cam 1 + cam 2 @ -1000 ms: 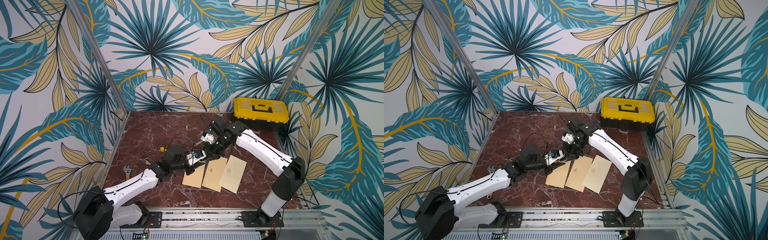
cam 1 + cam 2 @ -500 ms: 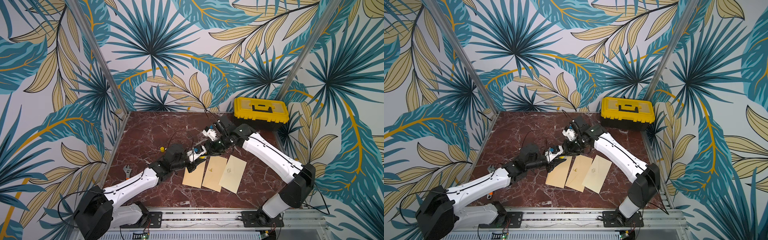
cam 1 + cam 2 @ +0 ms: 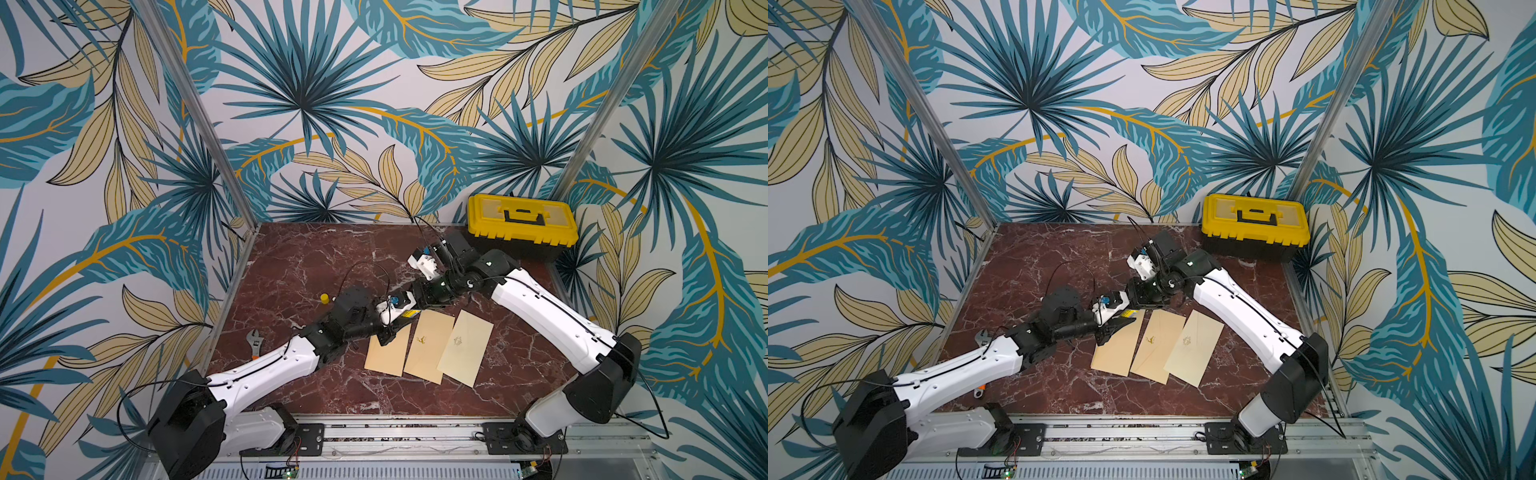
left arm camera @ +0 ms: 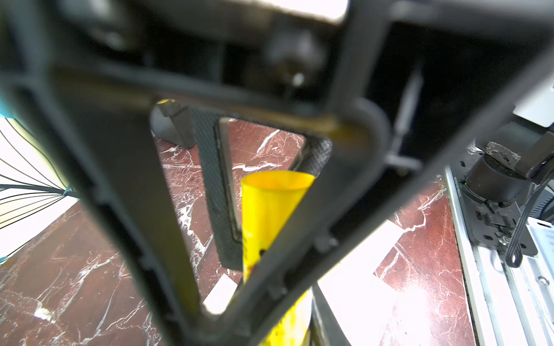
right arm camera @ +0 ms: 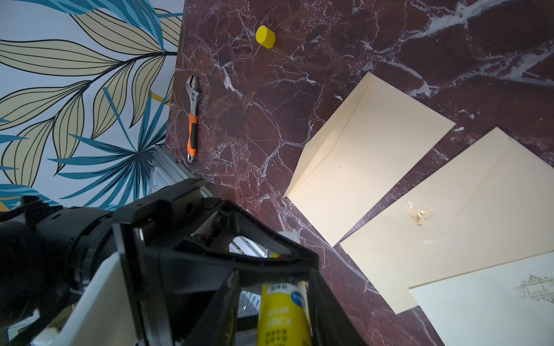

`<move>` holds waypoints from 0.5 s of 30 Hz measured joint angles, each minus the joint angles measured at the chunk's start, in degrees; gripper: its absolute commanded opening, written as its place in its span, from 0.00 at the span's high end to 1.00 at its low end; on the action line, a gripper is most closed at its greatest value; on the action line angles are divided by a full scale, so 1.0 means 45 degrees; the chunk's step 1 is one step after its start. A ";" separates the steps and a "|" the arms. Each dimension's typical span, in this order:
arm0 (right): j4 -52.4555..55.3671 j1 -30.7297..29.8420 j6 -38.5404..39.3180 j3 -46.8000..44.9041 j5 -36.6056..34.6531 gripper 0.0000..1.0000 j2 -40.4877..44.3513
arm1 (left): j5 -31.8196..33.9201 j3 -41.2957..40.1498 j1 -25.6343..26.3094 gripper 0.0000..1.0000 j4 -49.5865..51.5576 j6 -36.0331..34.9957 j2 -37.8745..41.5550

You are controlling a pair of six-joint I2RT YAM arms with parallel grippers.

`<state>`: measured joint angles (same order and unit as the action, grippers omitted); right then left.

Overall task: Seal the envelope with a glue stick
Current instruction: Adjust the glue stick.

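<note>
Left pincer [image 3: 397,328] clamped on yellow white-banded glue stick [image 5: 283,314]; right pincer [image 3: 417,300] alongside, state unclear. Round yellow cap [image 5: 265,36] off, behind on red marble desk [image 3: 311,257]. Cream paper envelope [image 5: 368,155] near tips: gluing, sealing likely pending.

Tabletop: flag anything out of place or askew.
The yellow cap lies loose on the marble, away from the glue stick in the left gripper. The three envelopes lie fanned, partly overlapping. An unrelated wrench lies near the edge.
</note>
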<state>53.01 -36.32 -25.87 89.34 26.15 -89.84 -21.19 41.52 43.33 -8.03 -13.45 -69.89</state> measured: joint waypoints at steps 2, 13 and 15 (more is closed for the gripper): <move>-0.0015 0.0000 -0.0107 -0.0015 -0.0005 0.59 0.0015 | 0.0005 0.0000 0.0000 0.92 0.0000 -0.0005 0.0000; -0.0704 0.0000 -0.0758 -0.0889 -0.0097 0.59 0.0471 | 0.0000 0.0000 0.0034 0.92 0.0039 0.0005 -0.0058; -0.0772 0.0000 -0.0835 -0.0991 -0.0151 0.59 0.0481 | 0.0005 0.0000 0.0029 0.92 0.0039 0.0015 -0.0151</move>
<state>49.54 -36.32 -29.63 84.88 25.47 -87.68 -21.17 41.52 43.46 -7.86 -13.39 -70.57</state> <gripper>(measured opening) 0.409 0.280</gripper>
